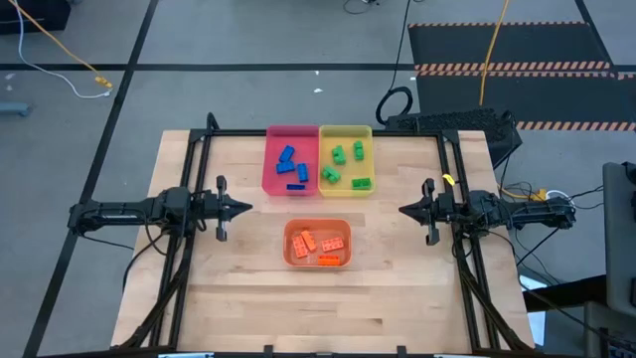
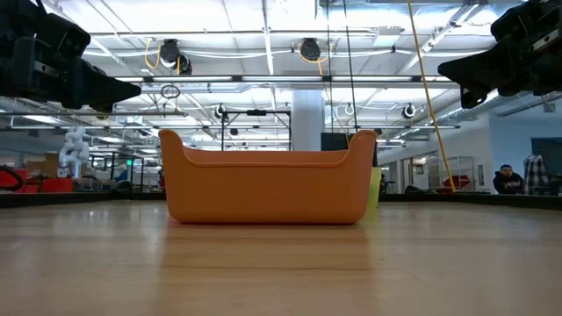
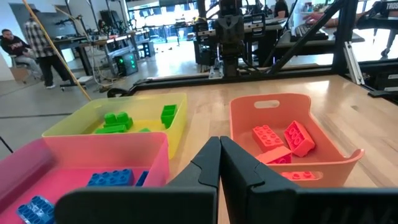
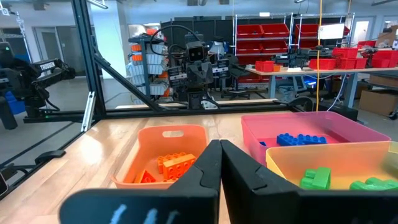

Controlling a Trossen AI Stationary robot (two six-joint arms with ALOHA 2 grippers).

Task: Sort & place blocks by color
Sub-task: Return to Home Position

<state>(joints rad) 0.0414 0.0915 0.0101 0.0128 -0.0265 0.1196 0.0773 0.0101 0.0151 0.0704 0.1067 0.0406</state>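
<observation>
All blocks [image 1: 287, 154] sit sorted in trays [image 1: 292, 129]; left pincer [image 1: 241, 208] and right pincer [image 1: 405, 210], clenched empty at either side, should retract level, clear of rims.

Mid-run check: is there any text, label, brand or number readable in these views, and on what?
No text can be read for certain in any view.
White lettering on a dark robot arm in the room beyond the table, right wrist view: too small to read.
Orange tray, low view: no label or marking shows.
</observation>
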